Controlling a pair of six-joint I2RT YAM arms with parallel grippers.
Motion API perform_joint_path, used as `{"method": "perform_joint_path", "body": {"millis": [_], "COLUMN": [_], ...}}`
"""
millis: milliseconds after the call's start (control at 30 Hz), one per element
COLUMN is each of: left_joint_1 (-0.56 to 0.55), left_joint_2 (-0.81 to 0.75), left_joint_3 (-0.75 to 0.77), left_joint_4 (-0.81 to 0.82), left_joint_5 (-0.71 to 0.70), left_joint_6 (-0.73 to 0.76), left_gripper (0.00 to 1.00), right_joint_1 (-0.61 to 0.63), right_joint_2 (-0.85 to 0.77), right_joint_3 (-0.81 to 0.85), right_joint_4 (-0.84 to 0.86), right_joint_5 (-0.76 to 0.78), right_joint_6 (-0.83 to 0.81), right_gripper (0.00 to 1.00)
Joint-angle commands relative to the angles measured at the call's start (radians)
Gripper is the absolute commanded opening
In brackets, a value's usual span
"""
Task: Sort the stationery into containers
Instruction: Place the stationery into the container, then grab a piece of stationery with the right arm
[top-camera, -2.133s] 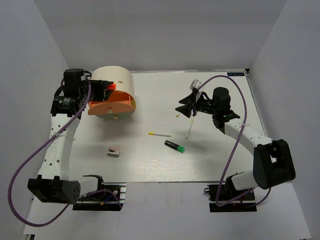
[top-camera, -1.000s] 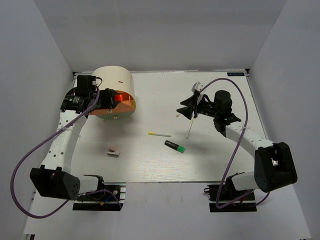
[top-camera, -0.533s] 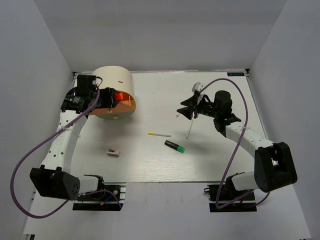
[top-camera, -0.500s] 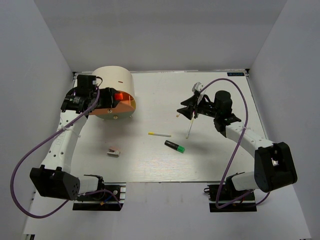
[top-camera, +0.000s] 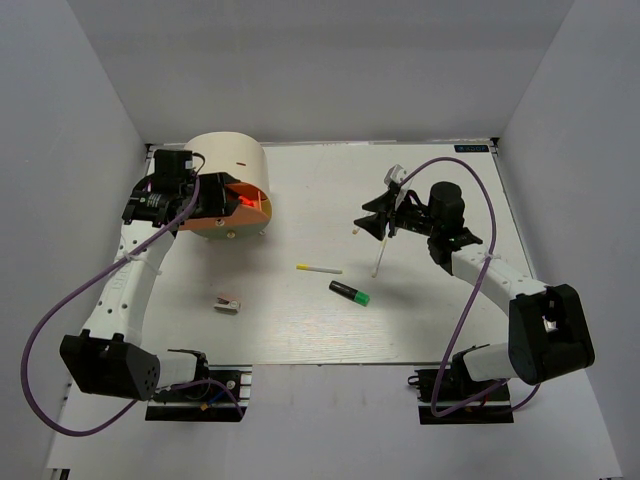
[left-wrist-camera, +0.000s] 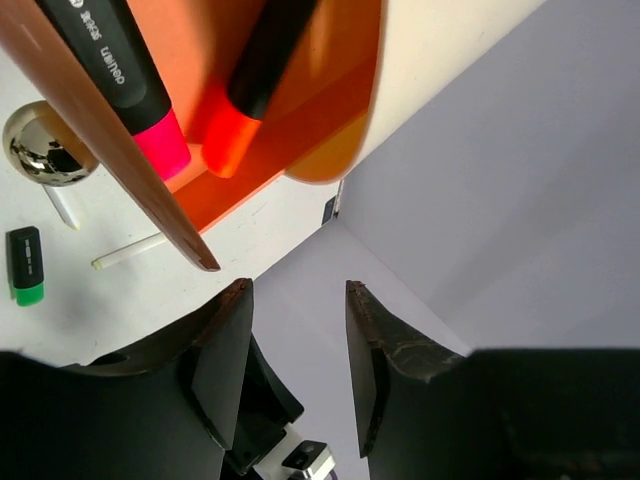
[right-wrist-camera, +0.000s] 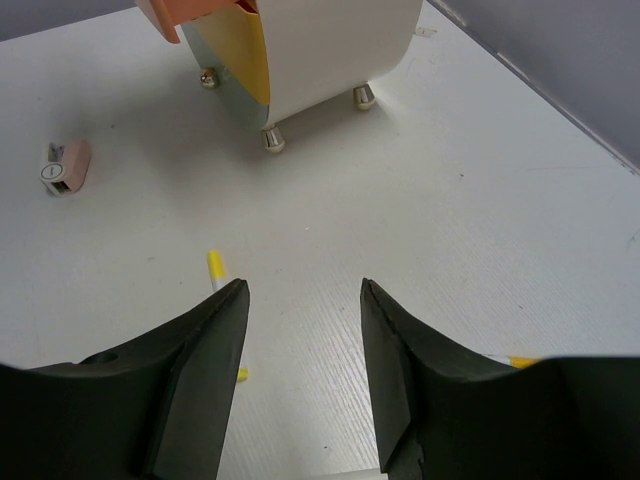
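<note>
The cream half-cylinder container (top-camera: 232, 165) stands at the far left with its orange drawer (top-camera: 222, 218) pulled open. In the left wrist view a pink-ended marker (left-wrist-camera: 120, 70) and an orange-ended marker (left-wrist-camera: 250, 80) lie in that drawer (left-wrist-camera: 300, 120). My left gripper (top-camera: 213, 196) hovers over the drawer, open and empty (left-wrist-camera: 295, 290). My right gripper (top-camera: 368, 220) is open and empty (right-wrist-camera: 300, 290) above the table's middle right. A white-and-yellow pen (top-camera: 319, 269), a green-ended marker (top-camera: 350, 292), a second pen (top-camera: 379, 260) and the grey-and-pink sharpener (top-camera: 228, 302) lie on the table.
The grey-green drawer (right-wrist-camera: 240, 45) shows under the orange one. The container stands on small metal feet (right-wrist-camera: 272, 140). A pen's yellow tip (right-wrist-camera: 215, 268) lies just ahead of my right fingers. Grey walls close in the white table (top-camera: 300, 330) on three sides.
My left arm came down a little over the open drawer. The orange-ended marker has left its fingers and now lies in the drawer. The right arm has barely moved.
</note>
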Motion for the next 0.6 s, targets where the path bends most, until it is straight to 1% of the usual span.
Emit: {"method": "perform_joint_path", "body": {"millis": [0,67,133,167,200,233,267,300,333,367,400,433,467,500,533,567], "left_joint_1": [-0.006,-0.006,-0.006,-0.006,-0.006,-0.006,-0.006,-0.006,-0.006,-0.006,-0.006,-0.006,-0.006,-0.006,-0.006,-0.006], "left_joint_2": [-0.031,-0.031,-0.041,-0.052,-0.052,-0.069,-0.095,-0.110,-0.123,-0.136,-0.162,-0.173,-0.182,-0.182,-0.193,-0.193], "left_joint_3": [0.005,0.005,0.005,0.005,-0.025,-0.044,-0.097,-0.128,-0.151,-0.206,-0.228,-0.240,-0.266,-0.283,-0.297,-0.308], "left_joint_4": [0.032,0.089,0.130,0.193,0.248,0.300,0.448,0.524,0.570,0.689,0.728,0.729,0.755,0.802,0.824,0.834], "left_joint_5": [0.001,0.021,0.045,0.056,0.076,0.117,0.139,0.198,0.221,0.246,0.286,0.286,0.310,0.367,0.399,0.429], "left_joint_6": [0.008,0.040,0.111,0.141,0.183,0.264,0.302,0.335,0.364,0.387,0.407,0.445,0.477,0.510,0.546,0.639], "left_gripper": [0.52,0.54,0.55,0.59,0.59,0.62,0.66,0.68,0.69,0.71,0.73,0.77,0.79,0.80,0.82,0.83], "right_joint_1": [-0.007,-0.007,-0.006,-0.006,-0.004,-0.003,0.002,0.014,0.032,0.049,0.059,0.086,0.094,0.100,0.109,0.135], "right_joint_2": [-0.036,-0.032,-0.031,-0.026,-0.019,-0.014,0.000,0.009,0.035,0.050,0.066,0.081,0.136,0.151,0.165,0.190], "right_joint_3": [-0.004,-0.005,0.013,0.018,0.031,0.057,0.099,0.123,0.171,0.188,0.206,0.261,0.278,0.294,0.323,0.331], "right_joint_4": [0.045,0.019,-0.031,-0.053,-0.076,-0.196,-0.266,-0.339,-0.515,-0.574,-0.693,-0.748,-0.844,-0.936,-0.972,-1.027], "right_joint_5": [0.001,-0.005,-0.020,-0.030,-0.080,-0.096,-0.137,-0.155,-0.153,-0.137,-0.114,-0.082,-0.071,-0.041,-0.031,-0.028], "right_joint_6": [-0.007,-0.024,-0.042,-0.065,-0.099,-0.120,-0.256,-0.309,-0.344,-0.445,-0.481,-0.505,-0.539,-0.561,-0.564,-0.564], "right_gripper": [0.55,0.58,0.65,0.67,0.67,0.65,0.65,0.65,0.65,0.65,0.64,0.64,0.62,0.62,0.60,0.60]}}
